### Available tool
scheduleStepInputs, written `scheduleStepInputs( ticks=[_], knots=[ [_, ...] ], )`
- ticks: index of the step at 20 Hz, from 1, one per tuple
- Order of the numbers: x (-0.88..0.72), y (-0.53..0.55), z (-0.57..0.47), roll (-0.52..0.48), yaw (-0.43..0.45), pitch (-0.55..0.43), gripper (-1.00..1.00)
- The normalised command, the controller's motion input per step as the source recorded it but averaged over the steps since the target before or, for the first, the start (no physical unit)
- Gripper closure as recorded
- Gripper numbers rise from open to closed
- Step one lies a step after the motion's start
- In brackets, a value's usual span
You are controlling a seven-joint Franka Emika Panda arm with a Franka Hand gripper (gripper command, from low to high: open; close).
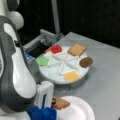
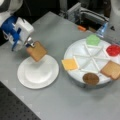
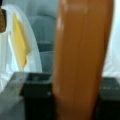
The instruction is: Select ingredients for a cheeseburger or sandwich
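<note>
One bread slice (image 2: 37, 51) apparently in claw (image 2: 30, 45)

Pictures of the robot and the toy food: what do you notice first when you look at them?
First, the end effector holding a brown bread slice just above the bare white plate, at a front view's left. Next, the round divided tray on the right, with a yellow cheese square, green lettuce, red tomato, a brown patty and another bread slice. In the wrist view the held slice fills the middle.
</note>
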Motion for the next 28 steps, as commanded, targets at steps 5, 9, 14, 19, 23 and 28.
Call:
scheduleStepInputs(
  ticks=[5,9,14,19,23,28],
  knots=[
    [0.33,-0.08,-0.20,0.016,0.240,0.002,1.00],
    [0.28,-0.04,-0.19,-0.005,0.187,-0.061,1.00],
    [0.20,-0.11,-0.15,-0.002,0.149,-0.052,1.00],
    [0.16,-0.17,-0.12,0.006,0.155,-0.065,1.00],
    [0.15,-0.15,-0.12,0.037,0.158,-0.074,1.00],
    [0.14,-0.09,-0.13,0.070,0.133,-0.070,1.00]
  ],
)
